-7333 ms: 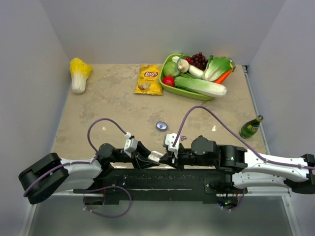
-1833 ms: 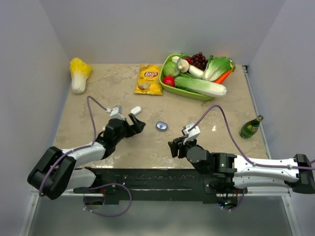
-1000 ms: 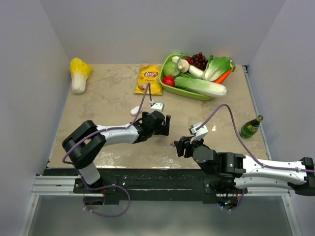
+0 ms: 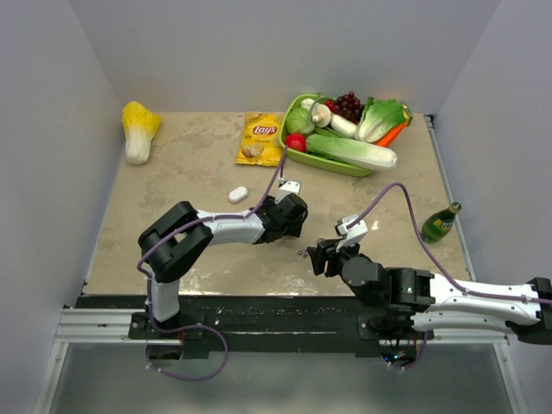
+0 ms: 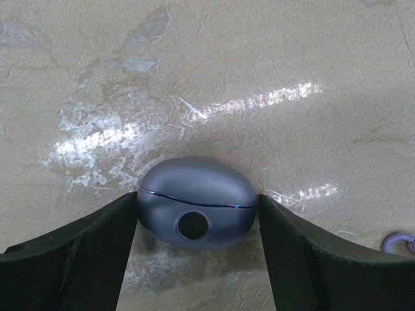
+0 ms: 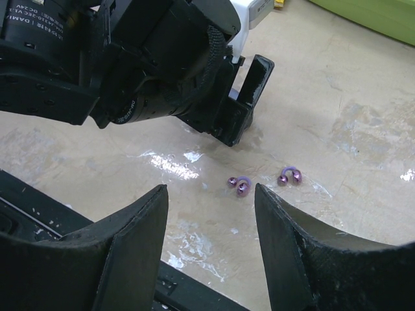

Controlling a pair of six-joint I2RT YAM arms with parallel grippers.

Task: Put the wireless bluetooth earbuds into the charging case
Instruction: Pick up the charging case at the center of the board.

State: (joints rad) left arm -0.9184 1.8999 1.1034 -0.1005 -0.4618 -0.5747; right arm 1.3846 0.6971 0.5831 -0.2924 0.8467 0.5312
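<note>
Left jaws are clamping the smooth, rigid, probably slippery grey charging case (image 5: 194, 194) across its rounded sides on the counter (image 5: 272, 58), while right jaws are hovering spread above 2 tiny, light, glossy purplish earbuds (image 6: 240, 184) nearby, likely needing a centred fingertip pinch.

left arm (image 4: 226, 228): elbow bent, forearm stretched rightward | left gripper (image 5: 198, 217): jaws against both sides of charging case (image 5: 194, 191) | right gripper (image 6: 209, 194): jaws wide apart, above surface (image 6: 337, 129)

Plain pale grey walls (image 4: 259, 52) rise behind and beside the glossy beige marble-patterned table (image 4: 172, 172), whose surface reflects overhead light.
</note>
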